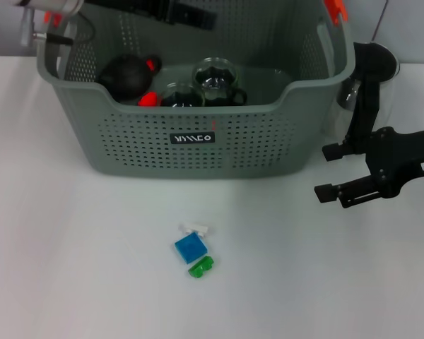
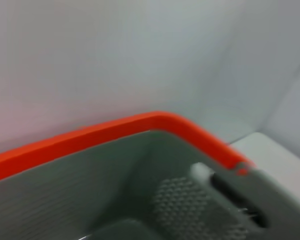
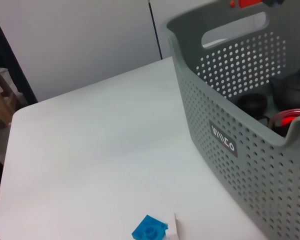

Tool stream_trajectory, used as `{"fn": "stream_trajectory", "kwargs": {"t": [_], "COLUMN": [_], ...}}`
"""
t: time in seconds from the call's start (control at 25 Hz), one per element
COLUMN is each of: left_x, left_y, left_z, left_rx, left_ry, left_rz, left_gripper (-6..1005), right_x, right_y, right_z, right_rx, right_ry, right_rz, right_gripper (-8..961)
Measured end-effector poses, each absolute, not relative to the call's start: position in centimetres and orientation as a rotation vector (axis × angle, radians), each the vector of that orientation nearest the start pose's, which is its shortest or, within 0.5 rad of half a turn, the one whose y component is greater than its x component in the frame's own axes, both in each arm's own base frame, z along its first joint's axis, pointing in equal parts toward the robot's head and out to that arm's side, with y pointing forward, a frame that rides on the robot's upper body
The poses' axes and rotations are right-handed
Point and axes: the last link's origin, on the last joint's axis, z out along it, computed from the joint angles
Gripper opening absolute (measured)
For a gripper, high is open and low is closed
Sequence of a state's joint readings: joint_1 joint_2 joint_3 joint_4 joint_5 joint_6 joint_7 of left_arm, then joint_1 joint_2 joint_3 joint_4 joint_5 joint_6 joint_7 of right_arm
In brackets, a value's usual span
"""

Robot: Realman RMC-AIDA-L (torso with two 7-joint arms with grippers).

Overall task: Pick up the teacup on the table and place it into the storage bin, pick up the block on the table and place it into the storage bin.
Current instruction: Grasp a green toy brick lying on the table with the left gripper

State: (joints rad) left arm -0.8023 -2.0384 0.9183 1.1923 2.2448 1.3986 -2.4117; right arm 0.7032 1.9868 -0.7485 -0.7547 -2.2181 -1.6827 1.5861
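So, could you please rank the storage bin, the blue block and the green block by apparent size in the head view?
Largest: storage bin
Then: blue block
Smallest: green block

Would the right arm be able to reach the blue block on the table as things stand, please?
Probably yes. The blue block lies on open table in front of the storage bin, with only small white and green pieces touching it. The open right gripper hovers beside the bin, nothing between.
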Motion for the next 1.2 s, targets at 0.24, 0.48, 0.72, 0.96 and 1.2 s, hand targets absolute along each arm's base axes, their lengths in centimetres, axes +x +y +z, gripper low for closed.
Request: {"fn": "stream_trajectory", "kwargs": {"t": [0.24,0.48,0.72,0.96,1.2], "left_x": [-8.5,-9.2,-10.5,-11.9,-12.3], "left_y": [36.7,31.3,29.0,29.0,29.0], "left_z": [7.9,6.6,4.3,2.9,1.4], "left_rx": [-2.795,-2.988,-3.111,-3.13,-3.143], "left_ry": [-0.608,-0.361,-0.254,-0.136,0.075], "left_rz": [-0.587,-0.595,-0.409,-0.185,0.025], "left_gripper": [717,911,910,909,908], "right_x": [22.6,22.8,22.8,22.6,22.5], "right_y": [36.3,36.3,36.3,36.5,36.8], "right_z": [3.2,3.1,3.0,2.9,2.6], "right_rx": [-2.978,-2.966,-2.961,-2.955,-2.929], "right_ry": [0.54,0.554,0.575,0.588,0.626], "right_rz": [0.342,0.346,0.352,0.361,0.367], "right_gripper": [944,944,944,944,945]}}
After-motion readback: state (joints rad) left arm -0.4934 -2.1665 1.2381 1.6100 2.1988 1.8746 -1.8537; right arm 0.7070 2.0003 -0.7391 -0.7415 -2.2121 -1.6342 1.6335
